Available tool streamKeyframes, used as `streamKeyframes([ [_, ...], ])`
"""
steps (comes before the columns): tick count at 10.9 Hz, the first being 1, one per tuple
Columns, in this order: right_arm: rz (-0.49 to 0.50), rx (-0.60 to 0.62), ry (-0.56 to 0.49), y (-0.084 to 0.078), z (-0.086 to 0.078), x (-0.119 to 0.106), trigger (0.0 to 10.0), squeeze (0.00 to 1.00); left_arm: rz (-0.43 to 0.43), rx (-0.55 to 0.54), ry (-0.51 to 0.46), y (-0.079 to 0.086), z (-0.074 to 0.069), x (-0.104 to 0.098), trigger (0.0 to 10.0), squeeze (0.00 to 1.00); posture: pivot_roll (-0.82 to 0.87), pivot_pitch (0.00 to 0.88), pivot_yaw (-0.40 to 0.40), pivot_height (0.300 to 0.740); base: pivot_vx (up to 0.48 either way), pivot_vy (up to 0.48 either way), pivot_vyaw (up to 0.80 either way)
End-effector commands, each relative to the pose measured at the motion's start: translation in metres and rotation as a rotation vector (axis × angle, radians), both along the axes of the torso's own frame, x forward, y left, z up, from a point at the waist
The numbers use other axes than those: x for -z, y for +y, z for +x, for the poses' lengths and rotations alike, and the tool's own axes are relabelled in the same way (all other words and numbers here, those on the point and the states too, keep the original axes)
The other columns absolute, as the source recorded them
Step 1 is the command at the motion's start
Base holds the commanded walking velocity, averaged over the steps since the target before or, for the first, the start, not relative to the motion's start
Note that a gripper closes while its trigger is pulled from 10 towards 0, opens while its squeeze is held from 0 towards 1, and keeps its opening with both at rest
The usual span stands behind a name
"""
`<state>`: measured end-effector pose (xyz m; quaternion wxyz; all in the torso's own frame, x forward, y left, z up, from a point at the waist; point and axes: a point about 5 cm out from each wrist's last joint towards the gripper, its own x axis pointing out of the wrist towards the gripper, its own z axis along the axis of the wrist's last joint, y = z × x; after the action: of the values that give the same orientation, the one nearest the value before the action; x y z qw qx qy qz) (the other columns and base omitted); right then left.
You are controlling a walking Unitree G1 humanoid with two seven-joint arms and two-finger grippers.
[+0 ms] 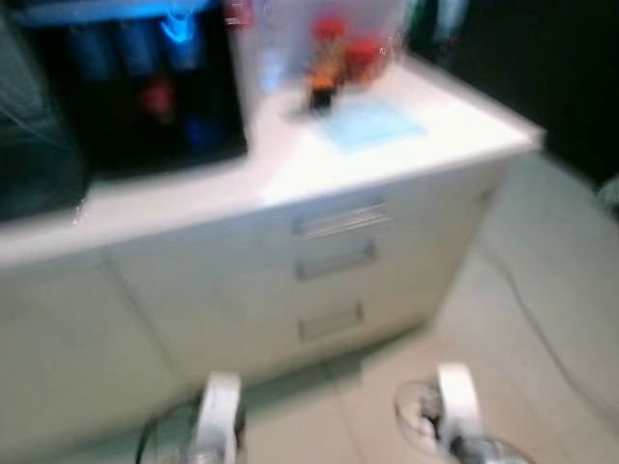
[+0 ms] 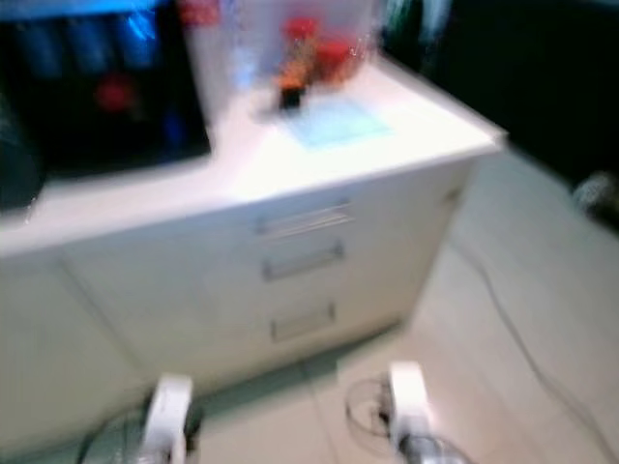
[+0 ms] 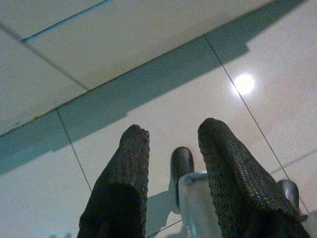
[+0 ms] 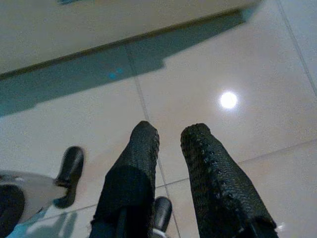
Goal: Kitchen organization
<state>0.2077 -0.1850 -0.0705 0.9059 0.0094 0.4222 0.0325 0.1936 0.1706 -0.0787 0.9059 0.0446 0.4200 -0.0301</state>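
Both grippers, left [image 3: 171, 148] and right [image 4: 171, 148], open, empty, over floor. Red-capped bottles [image 1: 334, 53] on surface [image 1: 426, 121]: probably light, slick; grasp mid-body.

Two silver-white arms, blurred. Left gripper [image 3: 171, 148] and right gripper [image 4: 169, 144]: long black fingers [image 3: 233, 173], knobbly woven-looking texture, rounded tips. Dark rounded feet below.

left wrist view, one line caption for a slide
Left gripper hanging idle, black fingers apart, pointing down at the glossy tiled floor.
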Motion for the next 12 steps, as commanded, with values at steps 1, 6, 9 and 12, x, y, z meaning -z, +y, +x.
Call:
streamKeyframes([
  [1, -0.003, -0.002, 0.007, -0.0032, -0.0014, 0.0004, 10.0, 0.00, -0.007, 0.005, 0.011, -0.0020, -0.0022, 0.0014, 10.0, 0.00, 0.07, 0.000, 0.024, 0.740, 0.000, 0.000, 0.80],
  [6, -0.001, -0.004, 0.007, -0.0037, -0.0004, -0.0002, 10.0, 0.00, -0.009, -0.001, 0.013, -0.0022, -0.0022, 0.0015, 10.0, 0.00, 0.07, 0.000, 0.022, 0.740, 0.000, 0.000, 0.80],
  [9, -0.004, -0.012, 0.009, -0.0043, -0.0001, -0.0005, 10.0, 0.00, -0.011, 0.000, 0.013, -0.0034, -0.0021, 0.0016, 10.0, 0.00, 0.07, 0.000, 0.020, 0.740, 0.000, 0.000, 0.80],
  [12, 0.007, -0.006, 0.012, -0.0040, -0.0006, -0.0001, 10.0, 0.00, -0.013, -0.003, 0.015, -0.0036, -0.0031, 0.0021, 10.0, 0.00, 0.07, 0.000, 0.019, 0.740, 0.000, 0.000, 0.27],
])
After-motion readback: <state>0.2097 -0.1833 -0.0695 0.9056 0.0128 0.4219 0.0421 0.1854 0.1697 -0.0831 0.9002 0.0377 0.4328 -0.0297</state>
